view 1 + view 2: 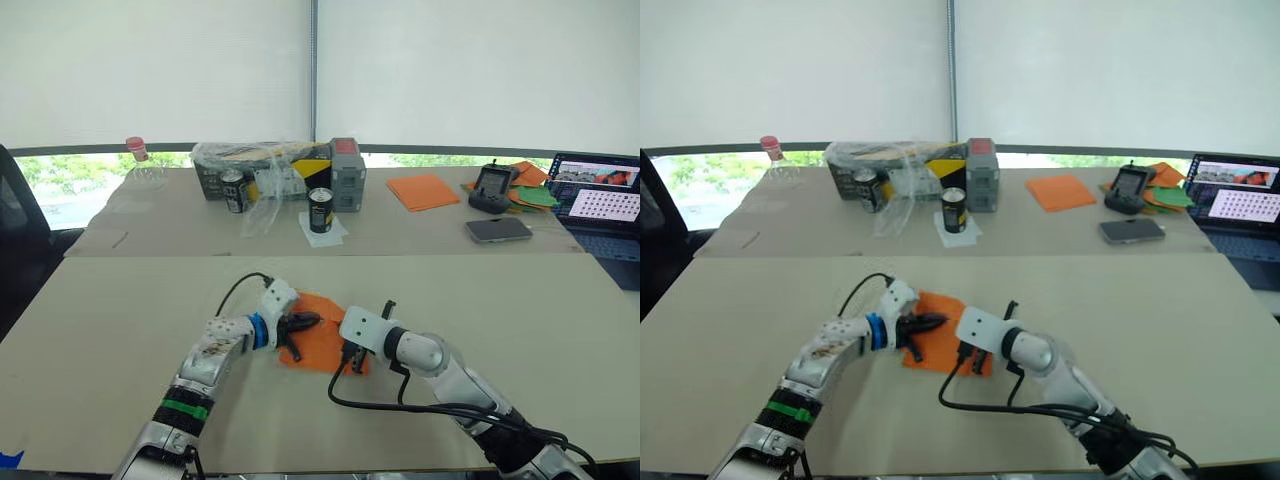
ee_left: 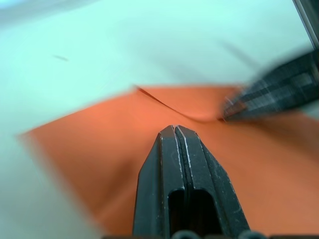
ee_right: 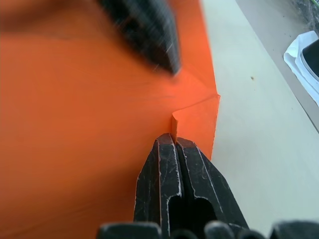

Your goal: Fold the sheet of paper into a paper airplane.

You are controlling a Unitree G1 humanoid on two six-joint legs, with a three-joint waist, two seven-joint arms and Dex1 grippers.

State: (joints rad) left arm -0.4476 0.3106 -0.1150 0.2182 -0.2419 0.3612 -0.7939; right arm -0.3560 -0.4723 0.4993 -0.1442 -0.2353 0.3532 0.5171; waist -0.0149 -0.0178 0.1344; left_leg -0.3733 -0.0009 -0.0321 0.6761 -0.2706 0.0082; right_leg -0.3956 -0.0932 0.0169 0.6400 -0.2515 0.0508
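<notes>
The sheet of paper (image 1: 322,347) lies bright orange on the near table (image 1: 120,330), one corner creased over into a small flap (image 3: 197,119). From the left, my left gripper (image 1: 305,322) comes in shut, its tips (image 2: 174,130) resting on the sheet's middle. At the sheet's right far corner, my right gripper (image 1: 352,360) points down, shut with the flap's edge running in between its tips (image 3: 172,140). The left gripper's dark finger (image 3: 149,30) shows blurred in the right wrist view, over the paper just beyond the flap.
The far table holds two cans (image 1: 320,210) (image 1: 234,190), a plastic-wrapped box (image 1: 265,165), a grey box (image 1: 346,173), a bottle (image 1: 140,165), a flat orange stack (image 1: 422,191), a controller (image 1: 492,187), a phone (image 1: 498,229), an orange-and-green pile (image 1: 532,185) and a laptop (image 1: 600,200). A black cable (image 1: 400,402) trails beside my right arm.
</notes>
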